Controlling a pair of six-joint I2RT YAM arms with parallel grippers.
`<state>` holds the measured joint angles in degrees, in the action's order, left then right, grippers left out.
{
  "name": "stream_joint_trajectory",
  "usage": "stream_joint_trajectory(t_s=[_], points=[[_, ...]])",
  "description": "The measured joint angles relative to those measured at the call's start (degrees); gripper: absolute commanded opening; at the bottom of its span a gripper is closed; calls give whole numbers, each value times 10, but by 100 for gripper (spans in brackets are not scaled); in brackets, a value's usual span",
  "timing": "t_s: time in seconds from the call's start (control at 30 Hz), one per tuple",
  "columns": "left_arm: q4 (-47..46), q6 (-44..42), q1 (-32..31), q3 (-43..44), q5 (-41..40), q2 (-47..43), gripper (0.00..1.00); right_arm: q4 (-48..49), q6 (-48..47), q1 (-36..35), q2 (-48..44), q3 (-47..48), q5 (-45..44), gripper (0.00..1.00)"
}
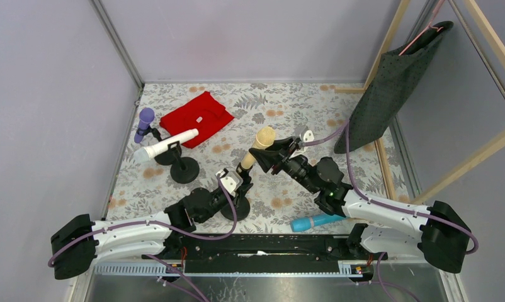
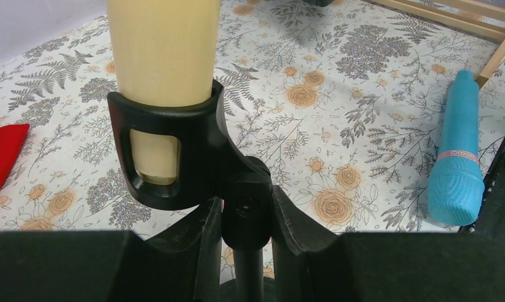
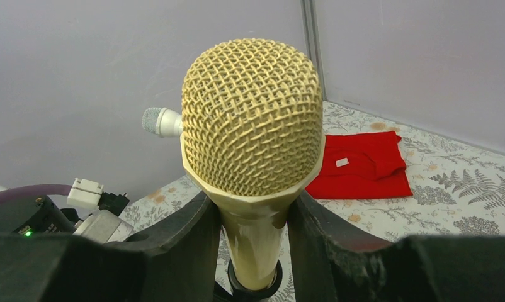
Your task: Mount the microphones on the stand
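Note:
The cream-yellow microphone (image 1: 261, 143) stands upright in the clip (image 2: 168, 157) of a black stand (image 1: 235, 209) at mid table. My left gripper (image 1: 232, 189) is shut on that stand's joint (image 2: 247, 207) just below the clip. My right gripper (image 1: 272, 156) is shut on the cream-yellow microphone's neck (image 3: 256, 233), under its mesh head (image 3: 253, 119). The purple microphone (image 1: 144, 123) and the white microphone (image 1: 168, 143) sit in two stands at the back left. The light blue microphone (image 1: 316, 221) lies loose on the table by my right arm; it also shows in the left wrist view (image 2: 458, 163).
A red cloth (image 1: 196, 118) lies at the back behind the stands. A dark cloth (image 1: 395, 82) hangs on a wooden frame (image 1: 388, 38) at the right. The two back-left stands have round black bases (image 1: 186, 170). Grey walls close the left and back.

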<state>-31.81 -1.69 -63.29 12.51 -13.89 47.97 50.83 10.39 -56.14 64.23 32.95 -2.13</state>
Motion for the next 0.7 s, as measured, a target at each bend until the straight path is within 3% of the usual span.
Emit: stream_joint_trajectory(t_s=[0.37, 0.7], points=[[0, 2, -2, 0, -12, -1, 0, 10, -18, -22, 5, -3, -30, 0], [-27, 30, -12, -13, -19, -7, 0, -1, -49, -44, -70, -50, -25, 0]])
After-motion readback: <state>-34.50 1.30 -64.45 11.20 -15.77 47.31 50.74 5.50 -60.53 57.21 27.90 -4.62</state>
